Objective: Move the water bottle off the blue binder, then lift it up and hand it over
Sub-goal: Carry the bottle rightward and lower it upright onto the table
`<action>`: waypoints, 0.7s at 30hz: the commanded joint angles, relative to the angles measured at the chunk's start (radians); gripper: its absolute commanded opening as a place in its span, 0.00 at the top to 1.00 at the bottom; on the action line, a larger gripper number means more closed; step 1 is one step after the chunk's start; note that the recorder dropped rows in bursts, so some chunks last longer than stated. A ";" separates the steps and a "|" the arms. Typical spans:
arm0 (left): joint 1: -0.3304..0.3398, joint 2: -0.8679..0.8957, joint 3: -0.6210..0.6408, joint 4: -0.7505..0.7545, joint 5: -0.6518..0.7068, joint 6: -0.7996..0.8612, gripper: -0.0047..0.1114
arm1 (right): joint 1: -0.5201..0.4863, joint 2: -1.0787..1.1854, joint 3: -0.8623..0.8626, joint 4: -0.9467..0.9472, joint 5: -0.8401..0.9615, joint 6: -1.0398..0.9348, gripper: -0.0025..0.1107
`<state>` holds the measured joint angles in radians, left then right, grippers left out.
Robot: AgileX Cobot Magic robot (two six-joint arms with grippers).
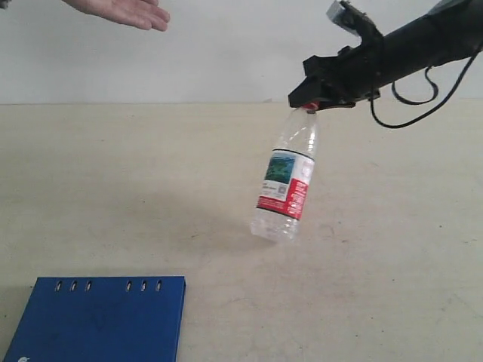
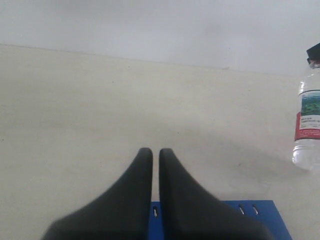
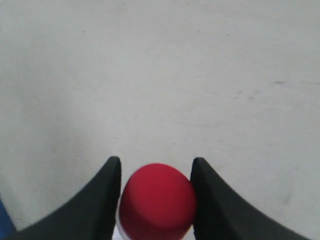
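Note:
The water bottle (image 1: 288, 181) hangs in the air above the table, slightly tilted, held by its red cap. My right gripper (image 1: 311, 103) is shut on that cap. In the right wrist view the red cap (image 3: 157, 200) fills the gap between the two black fingers of the right gripper (image 3: 156, 167). The bottle (image 2: 308, 125) also shows at the edge of the left wrist view. The blue binder (image 1: 102, 320) lies flat at the front left of the table, nothing on it. My left gripper (image 2: 156, 152) is shut and empty, held up short of the binder (image 2: 250, 215).
An open human hand (image 1: 124, 13), palm up, reaches in at the top left of the exterior view. A black cable (image 1: 423, 105) loops below the right arm. The table (image 1: 151, 196) is a plain beige surface against a white wall.

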<state>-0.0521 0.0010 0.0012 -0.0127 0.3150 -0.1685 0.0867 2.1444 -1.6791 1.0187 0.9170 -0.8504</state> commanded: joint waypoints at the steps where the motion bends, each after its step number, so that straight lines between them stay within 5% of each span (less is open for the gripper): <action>1: -0.006 -0.001 -0.001 -0.002 -0.009 0.003 0.92 | -0.070 -0.057 0.003 -0.113 -0.002 -0.014 0.98; 21: -0.006 -0.001 -0.001 -0.002 -0.009 0.003 0.92 | -0.137 -0.249 0.003 -0.355 -0.102 -0.154 0.98</action>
<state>-0.0521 0.0010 0.0012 -0.0127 0.3150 -0.1685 -0.0484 1.9254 -1.6752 0.6596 0.8376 -0.9940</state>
